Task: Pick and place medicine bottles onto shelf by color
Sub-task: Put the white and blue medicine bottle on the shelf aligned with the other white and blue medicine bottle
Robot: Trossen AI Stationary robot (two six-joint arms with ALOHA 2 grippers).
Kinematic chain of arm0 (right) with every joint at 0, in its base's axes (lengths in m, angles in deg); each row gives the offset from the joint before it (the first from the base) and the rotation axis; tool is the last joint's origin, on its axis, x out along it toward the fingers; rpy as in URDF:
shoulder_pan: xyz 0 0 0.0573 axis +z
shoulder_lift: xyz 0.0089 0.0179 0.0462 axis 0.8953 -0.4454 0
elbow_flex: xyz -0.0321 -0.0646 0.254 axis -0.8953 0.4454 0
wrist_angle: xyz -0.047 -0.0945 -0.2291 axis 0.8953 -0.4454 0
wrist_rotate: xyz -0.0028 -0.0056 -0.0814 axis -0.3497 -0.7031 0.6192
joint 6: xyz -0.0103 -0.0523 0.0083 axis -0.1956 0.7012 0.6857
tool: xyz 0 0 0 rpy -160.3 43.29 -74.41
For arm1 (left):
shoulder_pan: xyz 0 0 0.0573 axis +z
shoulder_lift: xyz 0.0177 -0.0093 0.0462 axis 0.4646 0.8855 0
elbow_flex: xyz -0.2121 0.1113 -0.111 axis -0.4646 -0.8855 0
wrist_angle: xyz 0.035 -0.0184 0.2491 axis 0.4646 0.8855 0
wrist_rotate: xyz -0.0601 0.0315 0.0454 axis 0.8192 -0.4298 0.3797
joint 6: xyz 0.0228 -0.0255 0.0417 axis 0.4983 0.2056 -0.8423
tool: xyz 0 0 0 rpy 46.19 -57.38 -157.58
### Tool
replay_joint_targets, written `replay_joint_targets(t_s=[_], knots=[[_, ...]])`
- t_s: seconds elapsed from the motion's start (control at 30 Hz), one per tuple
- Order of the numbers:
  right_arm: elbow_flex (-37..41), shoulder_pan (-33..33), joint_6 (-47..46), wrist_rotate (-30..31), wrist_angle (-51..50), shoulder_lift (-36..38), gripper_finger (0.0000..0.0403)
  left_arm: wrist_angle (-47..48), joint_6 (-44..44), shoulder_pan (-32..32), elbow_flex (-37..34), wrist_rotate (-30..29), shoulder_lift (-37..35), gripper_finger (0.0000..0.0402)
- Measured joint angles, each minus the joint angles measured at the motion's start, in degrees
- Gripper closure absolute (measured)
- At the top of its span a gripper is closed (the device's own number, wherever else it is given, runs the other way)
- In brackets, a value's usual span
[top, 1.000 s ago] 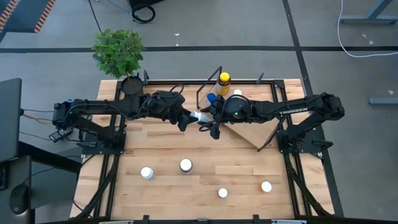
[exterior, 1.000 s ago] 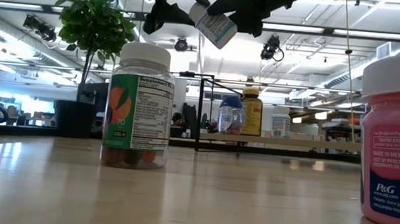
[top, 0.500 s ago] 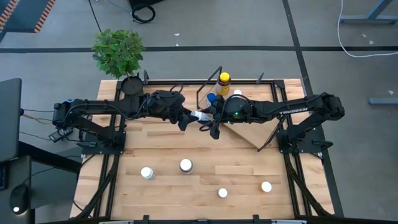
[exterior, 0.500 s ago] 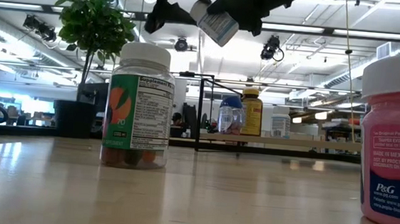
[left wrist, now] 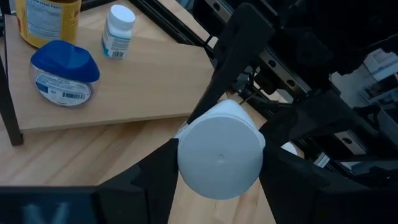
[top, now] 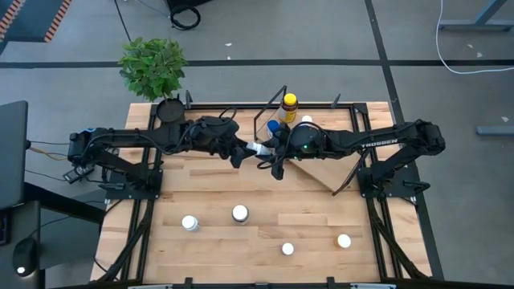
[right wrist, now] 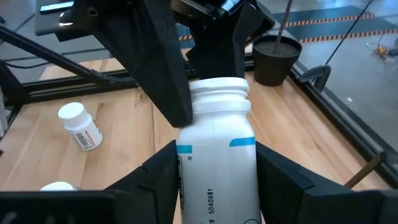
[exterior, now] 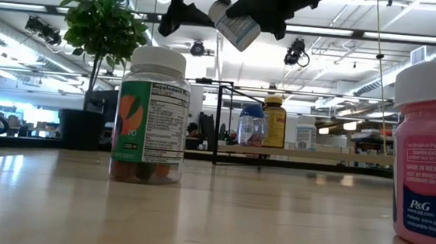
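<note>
So both arms are meeting mid-air over the far-middle of the table, with one white-capped bottle (top: 259,149) strung between them. It's a handoff, as far as I can judge.

The left gripper (left wrist: 217,186) has its fingers pressed on either side of the white cap end. The right gripper (right wrist: 214,180) has its fingers flanking the labelled body of the same bottle, and they look snug against it. I can't tell for sure whether that side is properly clamped yet or only just touching.

The bottle's long axis runs roughly along the line between the two grippers. In the low view it's tilted, cap up toward the left arm and base down toward the right. It hangs well above the tabletop.

The thing the next move hangs on: the shelf (top: 313,172) sits just beside and under the right arm's wrist, so the right arm is clearly the nearer one to it. The left would have to reach across. On the shelf there's already an amber bottle (top: 288,107), a blue-capped bottle (top: 274,128) and a small white bottle (left wrist: 118,31) (it's upright near the blue one).

The other bottles (top: 239,213) are on the near part of the table, well apart from both grippers.
</note>
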Motion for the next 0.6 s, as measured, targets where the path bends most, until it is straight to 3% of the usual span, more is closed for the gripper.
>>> replay_joint_targets(t_s=[0.6], knots=[[-0.13, -0.02, -3.67, -1.57, -0.89, 0.1, 0.0225, -2.45, 0.02, 0.17, -0.01, -0.1, -0.07, 0.0193]])
